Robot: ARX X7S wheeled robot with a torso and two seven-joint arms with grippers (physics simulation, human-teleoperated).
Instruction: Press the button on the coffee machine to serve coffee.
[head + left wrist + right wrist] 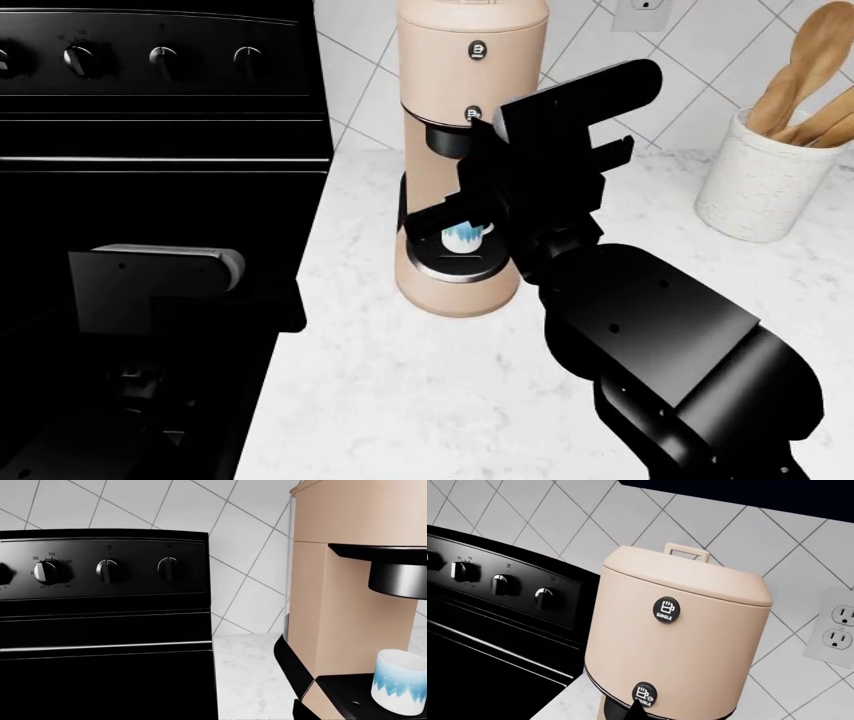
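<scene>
Beige-pink coffee machine (pixel 461 160) upright on the marble table (pixel 400 400), cup (pixel 465 236) on its drip tray. Right tool (pixel 483 128) up against the lower button (pixel 644 693), jaw state impossible to tell. Left tool in sight at 9 o'clock by the black stove (pixel 147 150)

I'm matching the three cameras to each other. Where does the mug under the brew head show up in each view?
Left wrist view: mug at lower right, on the drip tray.
Head view: mug near centre, partly behind the right arm.
Right wrist view: not in it.
Shared landmark: the coffee machine.
</scene>
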